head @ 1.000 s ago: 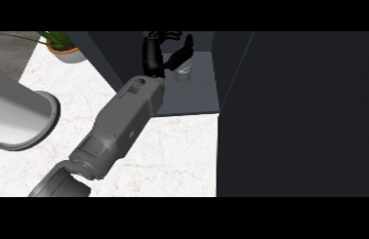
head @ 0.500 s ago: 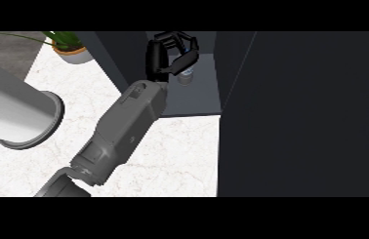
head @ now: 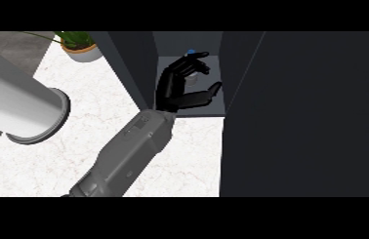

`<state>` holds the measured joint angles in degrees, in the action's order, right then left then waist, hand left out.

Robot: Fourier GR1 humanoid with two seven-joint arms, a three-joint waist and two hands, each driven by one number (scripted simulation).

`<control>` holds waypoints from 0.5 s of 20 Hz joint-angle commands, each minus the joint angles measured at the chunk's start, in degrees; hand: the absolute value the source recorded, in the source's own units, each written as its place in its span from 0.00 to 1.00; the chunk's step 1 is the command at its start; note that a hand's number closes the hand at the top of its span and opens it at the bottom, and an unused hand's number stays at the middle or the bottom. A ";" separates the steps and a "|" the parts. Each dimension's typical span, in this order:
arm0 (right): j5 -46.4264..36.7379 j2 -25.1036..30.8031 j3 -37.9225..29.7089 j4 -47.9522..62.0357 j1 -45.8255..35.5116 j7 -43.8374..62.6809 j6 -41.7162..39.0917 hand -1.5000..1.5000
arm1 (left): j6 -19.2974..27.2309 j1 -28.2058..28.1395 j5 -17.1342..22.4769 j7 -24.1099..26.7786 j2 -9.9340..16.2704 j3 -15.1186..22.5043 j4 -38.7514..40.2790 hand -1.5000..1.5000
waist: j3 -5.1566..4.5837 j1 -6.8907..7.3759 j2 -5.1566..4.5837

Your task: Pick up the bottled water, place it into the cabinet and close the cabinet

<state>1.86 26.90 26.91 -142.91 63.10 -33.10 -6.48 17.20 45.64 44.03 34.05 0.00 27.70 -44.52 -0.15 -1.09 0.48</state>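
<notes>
White marble bench (head: 72, 130), dark cabinet (head: 288, 111) upper centre. Robot hand (head: 176, 89) fingers spread apart, bottle (head: 193, 74) mostly hidden behind them inside cabinet. Likely light, smooth, slippery; take hold mid-body.

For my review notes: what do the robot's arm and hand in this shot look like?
One arm shows, most likely the left. Its forearm is a grey, boxy casing with bevelled edges and a few small darker marks near the wrist. It ends in a glossy black hand with slender segmented fingers and a thumb. No cables or sleeve are visible.
</notes>
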 commanded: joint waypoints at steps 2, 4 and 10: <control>-4.16 -0.01 2.15 -8.52 1.40 3.75 2.76 0.00 | -3.24 -10.95 1.04 -1.89 0.00 7.29 -12.55 0.00 | 0.00 1.89 0.37; -2.47 0.29 0.59 -7.28 1.05 4.08 3.29 0.00 | 0.36 -16.80 -1.05 -2.93 0.00 10.00 -17.13 0.00 | 0.08 2.45 0.31; -5.06 1.02 3.12 -8.88 1.87 4.31 5.26 0.00 | 3.34 -34.05 -2.44 0.99 8.04 13.21 -32.83 0.00 | 0.00 3.62 0.49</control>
<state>0.87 26.95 28.56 -142.98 63.06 -32.90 -2.80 18.72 21.24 42.45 33.78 4.44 38.36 -68.38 -0.12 1.51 0.90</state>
